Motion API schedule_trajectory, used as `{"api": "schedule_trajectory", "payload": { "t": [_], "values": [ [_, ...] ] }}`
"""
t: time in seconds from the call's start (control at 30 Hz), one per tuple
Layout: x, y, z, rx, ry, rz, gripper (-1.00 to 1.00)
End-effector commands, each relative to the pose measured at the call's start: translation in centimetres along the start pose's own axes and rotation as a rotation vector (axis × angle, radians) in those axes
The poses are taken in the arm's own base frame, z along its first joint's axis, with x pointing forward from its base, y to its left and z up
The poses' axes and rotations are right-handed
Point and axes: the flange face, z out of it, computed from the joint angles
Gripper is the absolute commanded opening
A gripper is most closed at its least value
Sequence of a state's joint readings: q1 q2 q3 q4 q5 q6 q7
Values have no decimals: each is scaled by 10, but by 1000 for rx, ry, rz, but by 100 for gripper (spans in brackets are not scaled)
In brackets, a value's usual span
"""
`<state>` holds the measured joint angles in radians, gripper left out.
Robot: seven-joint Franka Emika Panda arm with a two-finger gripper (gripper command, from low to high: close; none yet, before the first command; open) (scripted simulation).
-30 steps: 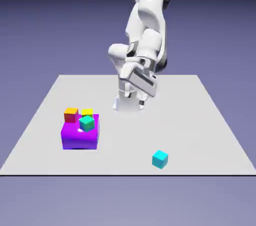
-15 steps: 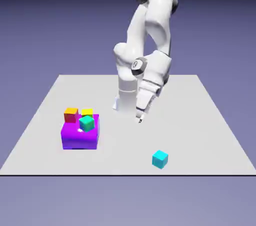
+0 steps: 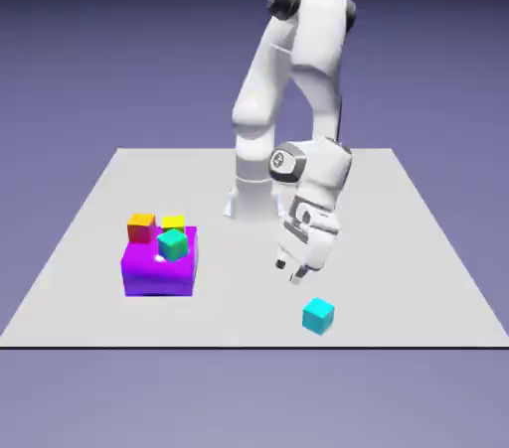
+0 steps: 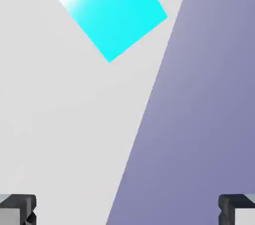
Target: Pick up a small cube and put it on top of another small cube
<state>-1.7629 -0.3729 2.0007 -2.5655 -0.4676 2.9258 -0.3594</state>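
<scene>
While the end effector (image 3: pixel 289 272) hangs above the worktop (image 3: pixel 398 287) with its fingers spread wide and nothing between them, the job is, as I judge it, still at the approach: no cube is gripped, and none has been stacked for this task as far as the pictures tell. The cyan cube (image 3: pixel 318 316) sits just beyond the fingertips, near the worktop's front edge in the exterior view, a little toward that view's right of the end effector. In the hand view it lies near the top of the frame, outside the line between the fingers and turned at an angle to them, so a further shift and some rotation seem called for before lowering and closing.

Left to do, then: align, grasp, lift, carry and set down. Farther out, toward the exterior view's left, the purple block (image 3: pixel 160 272) carries an orange-red cube (image 3: pixel 141 228), a yellow cube (image 3: pixel 173 224) and a green-teal cube (image 3: pixel 172 244); which of these should receive the cyan one I cannot tell.

Bare worktop surrounds the cyan cube, giving the fingers room on each side, but the edge is close, and a nudge the wrong way could push it off. Between it and the purple block runs an open stretch for the carry; the crowded block top would demand a careful, high arrival.
</scene>
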Motion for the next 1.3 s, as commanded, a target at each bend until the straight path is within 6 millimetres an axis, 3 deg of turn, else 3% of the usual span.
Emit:
{"api": "schedule_trajectory", "payload": {
  "t": [0.0, 0.3, 0.67, 0.9, 0.93, 0.97, 1.17, 1.27],
  "values": [
    [3, -3, 2, 9, 2, -31, 0],
    [27, -26, 14, 75, 49, -304, 0],
    [54, -39, 7, 99, 136, -563, 0],
    [62, -55, 74, 100, 135, -563, 0],
    [62, -55, 74, 100, 135, -563, -100],
    [62, -55, 74, 100, 135, -563, -100],
    [55, -40, 11, 99, 135, -562, -100],
    [41, -35, 15, 101, 82, -553, -100]
  ]
}}
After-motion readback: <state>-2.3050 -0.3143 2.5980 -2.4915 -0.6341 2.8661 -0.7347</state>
